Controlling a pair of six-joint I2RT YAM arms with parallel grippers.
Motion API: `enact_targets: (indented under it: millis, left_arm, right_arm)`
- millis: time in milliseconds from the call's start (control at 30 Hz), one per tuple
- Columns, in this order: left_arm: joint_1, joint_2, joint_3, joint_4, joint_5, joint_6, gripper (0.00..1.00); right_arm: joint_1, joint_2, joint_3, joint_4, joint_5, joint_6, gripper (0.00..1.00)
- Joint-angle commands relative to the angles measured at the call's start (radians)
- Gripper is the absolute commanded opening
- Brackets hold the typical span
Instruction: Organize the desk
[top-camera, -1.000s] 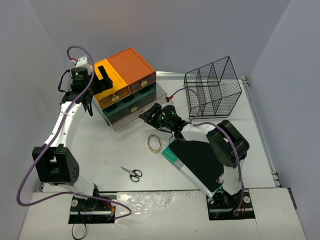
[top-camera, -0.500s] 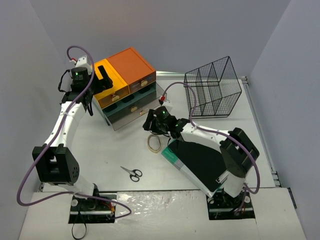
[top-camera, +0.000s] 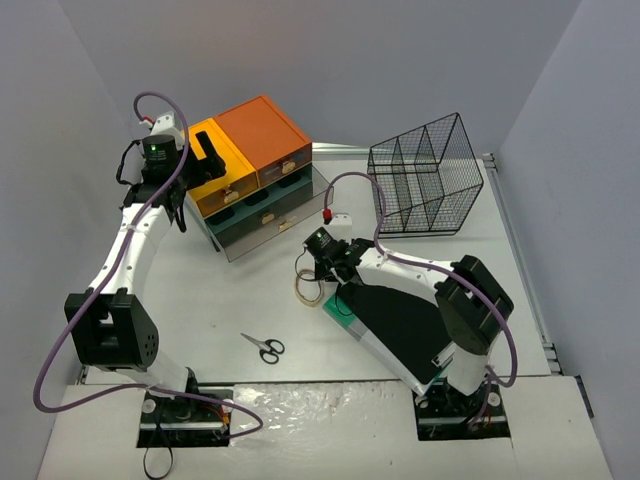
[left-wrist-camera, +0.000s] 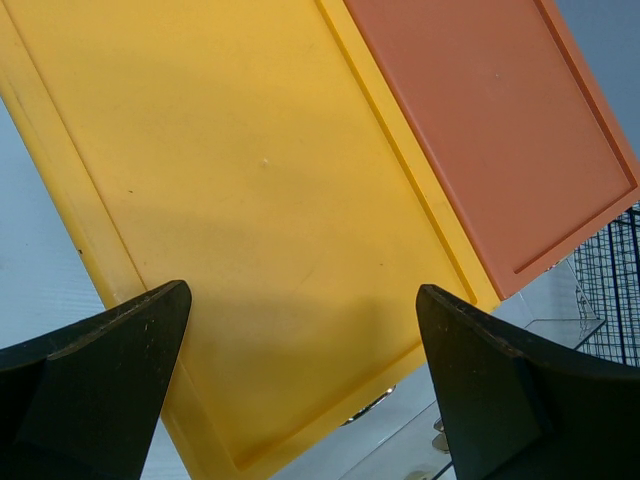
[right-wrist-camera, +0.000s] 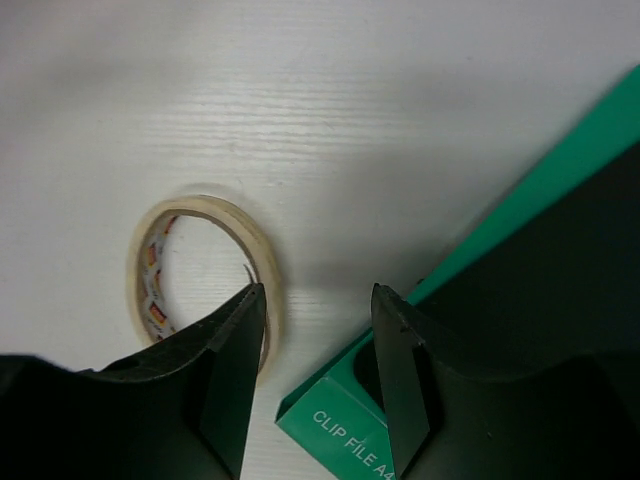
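Lowered since a second ago onto tape roll (right-wrist-camera: 205, 204) with right fingers (right-wrist-camera: 238, 345), half spread, empty, one tip over its rim; white surface (right-wrist-camera: 400, 100) beneath roll. Beyond roll, left fingers (left-wrist-camera: 110, 360) spread wide above yellow drawer chest (left-wrist-camera: 270, 200). Risk: closing off-centre, shoving roll against clip file (right-wrist-camera: 540, 300) just beside it.

Top cam sat high up behind my bases, looking down & fwd over the whole desk (top-camera: 230, 300): both arms, drawer chest (top-camera: 262, 150), wire basket (top-camera: 425, 175). Left wrist cam was v close, aimed btwn my left fingers (left-wrist-camera: 95, 380) at the chest's yellow/orange top, the same lids the top cam had at back left. Right wrist cam hung low, facing down past my right fingers (right-wrist-camera: 230, 380) at the tape roll (right-wrist-camera: 150, 285) & green clip file (right-wrist-camera: 520, 280) corner. Top cam caught both mid-desk, way smaller.
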Motion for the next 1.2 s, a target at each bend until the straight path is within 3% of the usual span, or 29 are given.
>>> enact_targets:
  millis: [0,467,1167]
  left_arm:
    - [0.042,0.034,-0.04,-0.208,-0.085,-0.01,0.97]
    - [0.043,0.033,-0.033,-0.22,-0.09,-0.001,0.97]
    - [0.043,0.036,-0.032,-0.22,-0.09,-0.001,0.97]
  right_arm:
    - [0.026,0.023,0.004,-0.031,0.071,-0.025,0.42]
    - [0.063,0.08,0.003,0.033,0.032,-0.05,0.41]
    - [0.1,-0.023,0.069,-0.042,0.089,-0.037,0.42]
